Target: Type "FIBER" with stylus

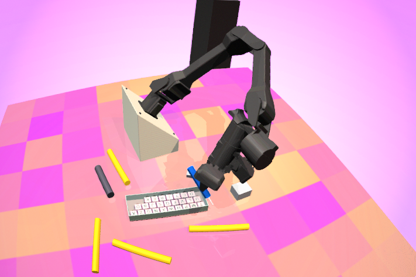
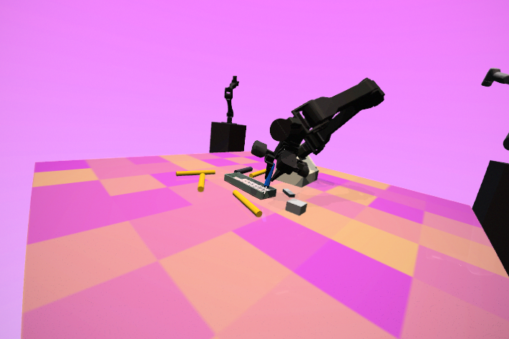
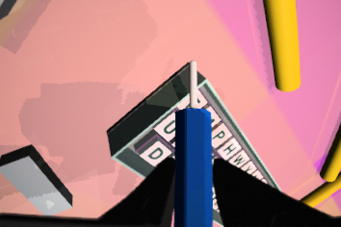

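Blue shows between the closed jaws from above: the gripper (image 1: 204,183) clamps the stylus (image 1: 192,170), whose thin white tip (image 1: 209,198) pokes out below the jaws at the right end of the keyboard (image 1: 167,203). A small grey block (image 1: 241,190) lies just right of the jaws, a yellow rod (image 1: 219,227) nearer the camera.

In the exterior view the stylus (image 2: 269,174) slants down from the gripper (image 2: 271,166) to the keyboard's (image 2: 248,184) near end; whether the tip touches a key is unclear.

At the wrist, the stylus (image 3: 194,159) runs straight out between the dark fingers, its tip (image 3: 193,79) over the keyboard's (image 3: 148,108) corner, keys U and D just left of the shaft.
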Tool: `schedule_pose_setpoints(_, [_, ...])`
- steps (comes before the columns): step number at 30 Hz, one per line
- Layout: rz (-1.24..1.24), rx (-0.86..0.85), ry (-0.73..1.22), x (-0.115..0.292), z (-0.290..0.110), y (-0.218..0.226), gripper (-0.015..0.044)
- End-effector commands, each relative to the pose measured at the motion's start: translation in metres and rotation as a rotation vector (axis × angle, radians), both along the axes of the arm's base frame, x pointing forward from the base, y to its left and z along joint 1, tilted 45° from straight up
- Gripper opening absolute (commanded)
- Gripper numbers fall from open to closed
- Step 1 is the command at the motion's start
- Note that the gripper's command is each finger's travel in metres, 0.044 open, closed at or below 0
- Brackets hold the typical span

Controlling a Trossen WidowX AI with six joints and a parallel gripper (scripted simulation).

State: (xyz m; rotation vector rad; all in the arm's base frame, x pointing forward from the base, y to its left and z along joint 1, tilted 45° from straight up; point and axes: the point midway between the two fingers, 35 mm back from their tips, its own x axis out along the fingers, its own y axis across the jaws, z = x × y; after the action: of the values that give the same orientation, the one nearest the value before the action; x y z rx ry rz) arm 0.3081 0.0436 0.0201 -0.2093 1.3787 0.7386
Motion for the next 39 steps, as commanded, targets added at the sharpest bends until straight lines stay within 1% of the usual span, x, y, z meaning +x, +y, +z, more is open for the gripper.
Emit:
schedule_pose_setpoints(1, [0.047,-0.053,0.056,0.001,-0.005,-0.009,0.0])
schedule_pose_setpoints(17, [0.274,-0.215,0.301,0.001,-0.013,-0.045,0.0])
schedule_pose_setpoints(31, [0.517,-0.292,0.534,-0.002,-0.01,-0.076,0.0])
schedule_pose_setpoints(39, [0.53,-0.294,0.546,-0.002,-0.015,-0.072,0.0])
